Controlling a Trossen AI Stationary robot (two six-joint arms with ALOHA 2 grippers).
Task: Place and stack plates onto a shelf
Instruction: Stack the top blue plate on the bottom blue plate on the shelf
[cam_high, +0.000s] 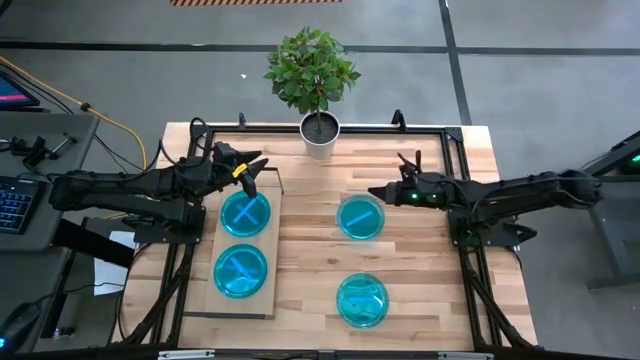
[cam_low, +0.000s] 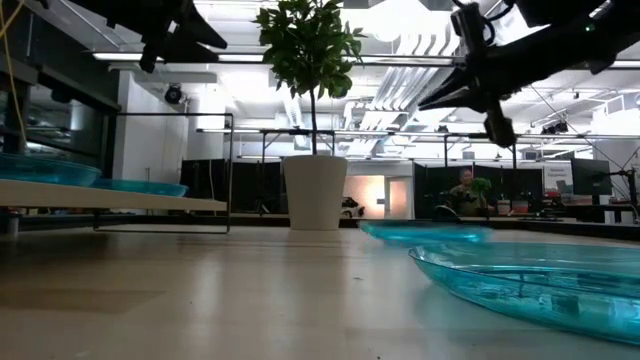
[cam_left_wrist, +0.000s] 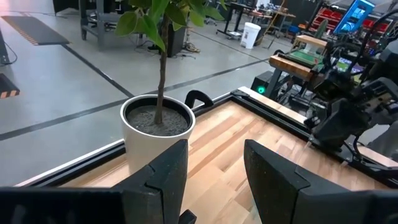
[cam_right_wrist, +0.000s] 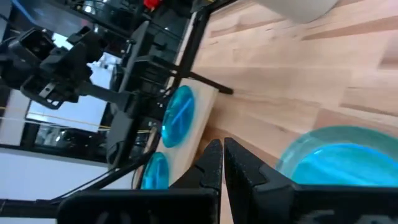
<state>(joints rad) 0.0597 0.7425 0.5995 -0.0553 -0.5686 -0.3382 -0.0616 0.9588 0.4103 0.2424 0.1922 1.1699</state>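
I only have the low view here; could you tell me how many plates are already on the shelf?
Observer: Two plate positions on the shelf, one nearer the plant, one nearer the front edge.
Operator: Thank you. How many remain on the tabletop?
Observer: Two spots, one just off the right gripper, the other toward the front edge.
Operator: And where is the left gripper?
Observer: The left gripper hangs over the shelf's far end, fingers apart, nothing between them.
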